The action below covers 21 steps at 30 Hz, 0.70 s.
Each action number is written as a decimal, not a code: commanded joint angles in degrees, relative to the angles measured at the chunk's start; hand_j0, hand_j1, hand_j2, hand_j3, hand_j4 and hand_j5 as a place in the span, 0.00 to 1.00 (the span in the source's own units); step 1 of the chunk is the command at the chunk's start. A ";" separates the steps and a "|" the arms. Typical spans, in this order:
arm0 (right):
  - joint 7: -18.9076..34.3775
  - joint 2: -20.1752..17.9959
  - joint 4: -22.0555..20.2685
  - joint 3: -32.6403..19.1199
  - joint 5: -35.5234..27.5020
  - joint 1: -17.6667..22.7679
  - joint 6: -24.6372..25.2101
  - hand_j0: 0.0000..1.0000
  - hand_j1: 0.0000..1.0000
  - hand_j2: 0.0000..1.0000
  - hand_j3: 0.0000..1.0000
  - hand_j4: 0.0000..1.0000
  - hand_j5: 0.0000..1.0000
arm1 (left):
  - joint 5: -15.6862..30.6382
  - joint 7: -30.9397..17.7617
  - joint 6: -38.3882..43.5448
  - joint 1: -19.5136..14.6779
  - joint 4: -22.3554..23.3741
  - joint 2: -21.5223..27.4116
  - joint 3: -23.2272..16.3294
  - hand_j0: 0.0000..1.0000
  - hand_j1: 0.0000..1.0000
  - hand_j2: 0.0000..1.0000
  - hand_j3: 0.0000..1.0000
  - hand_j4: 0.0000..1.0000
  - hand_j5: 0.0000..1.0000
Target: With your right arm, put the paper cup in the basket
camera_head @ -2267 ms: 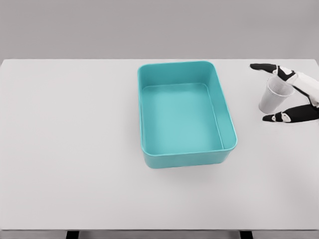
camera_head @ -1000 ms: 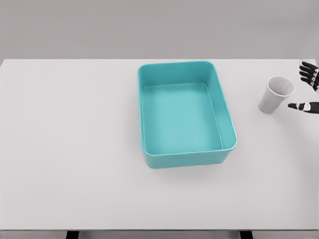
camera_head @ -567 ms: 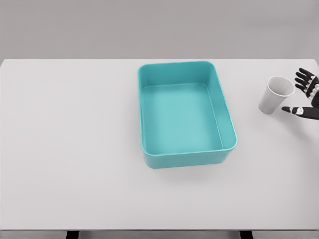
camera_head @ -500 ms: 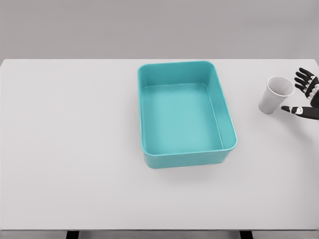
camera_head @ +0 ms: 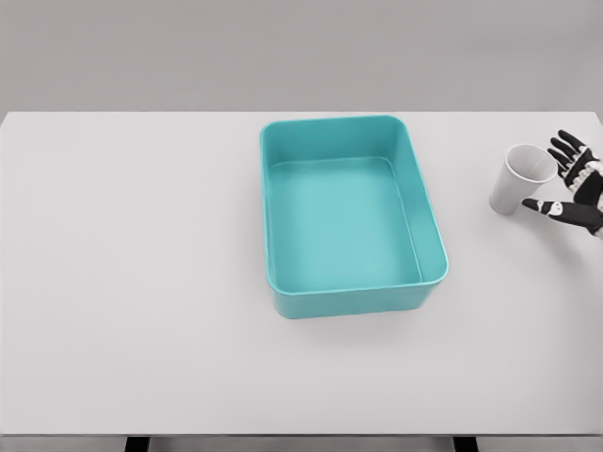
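A white paper cup point(camera_head: 521, 178) stands upright on the white table point(camera_head: 141, 282), to the right of the teal basket point(camera_head: 343, 215). The basket is rectangular and holds nothing. My right hand point(camera_head: 554, 179) comes in from the right edge, just right of the cup. Its black fingers point(camera_head: 565, 147) are spread above and its thumb point(camera_head: 545, 206) reaches out below, close to the cup's side; they do not close on it. The left arm does not show.
The table's far edge runs along the top against a grey wall. Its near edge lies at the bottom of the view.
The right hand first drew back from the cup to the right edge, then came in again to the left. It now sits close beside the cup. The cup and basket stayed put.
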 commanded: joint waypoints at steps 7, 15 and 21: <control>0.00 1.32 -0.43 0.35 -0.41 0.09 0.02 1.00 1.00 1.00 1.00 1.00 1.00 | 0.00 0.03 0.01 0.00 0.01 0.00 0.01 1.00 1.00 1.00 1.00 1.00 1.00; 0.00 1.49 0.10 0.26 -0.32 0.26 -0.07 1.00 1.00 1.00 1.00 1.00 1.00 | 0.00 -0.05 0.01 0.00 0.01 0.00 -0.07 1.00 1.00 1.00 1.00 1.00 1.00; 0.00 1.58 0.71 0.35 -0.32 0.35 -0.16 1.00 1.00 1.00 1.00 1.00 1.00 | 0.00 -0.05 0.01 0.00 0.01 0.00 -0.07 1.00 1.00 1.00 1.00 1.00 1.00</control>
